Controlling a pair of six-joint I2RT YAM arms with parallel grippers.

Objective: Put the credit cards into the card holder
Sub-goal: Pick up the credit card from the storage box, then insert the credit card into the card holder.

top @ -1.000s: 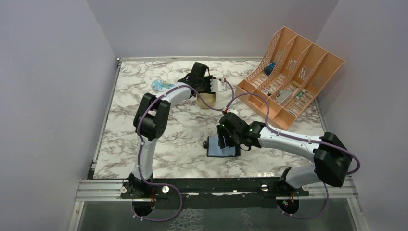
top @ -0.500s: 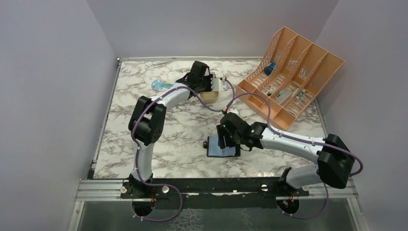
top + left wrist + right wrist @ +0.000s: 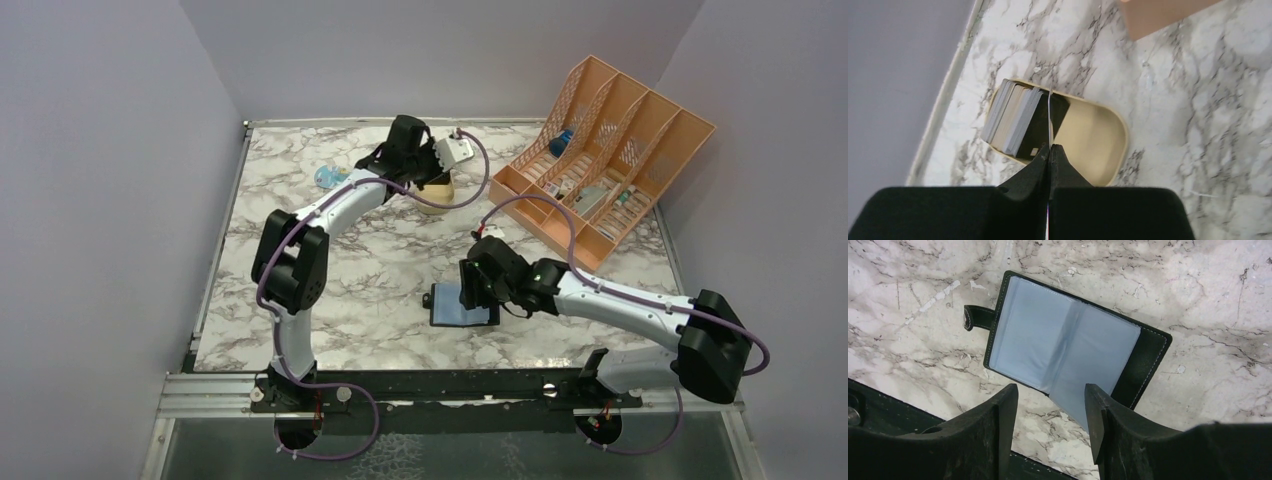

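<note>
Two robot arms work over a marble-patterned desk (image 3: 380, 270). The card holder (image 3: 1048, 340) lies open and flat on the desk close to the arms' bases, black cover down and pale blue-grey sleeve pages facing up. No card shows in any sleeve.

The right tool (image 3: 1050, 392) hovers directly above the card holder. Its two fingers stand apart with a clear gap between them and grip nothing. One loose sleeve page juts out past the cover's near edge into that gap. Whether a finger touches the page cannot be told.

Well beyond the card holder, toward the far side of the desk, sits a gold rounded tin (image 3: 1098, 135). A stack of credit cards (image 3: 1015, 120) stands on edge at one end of it, pale grey and beige with a dark one in front. The left tool (image 3: 1049, 150) is above this tin, fingers pressed fully together on one credit card (image 3: 1049, 112), seen edge-on as a thin bright line. Whether it is clear of the stack cannot be told.

A peach desk organiser (image 3: 600, 150) stands farther back from the card holder and off to one side, away from both tools.

The task looks barely begun. One card is pinched at the tin but has yet to be carried across and slid into a sleeve. The whole stack also waits.
</note>
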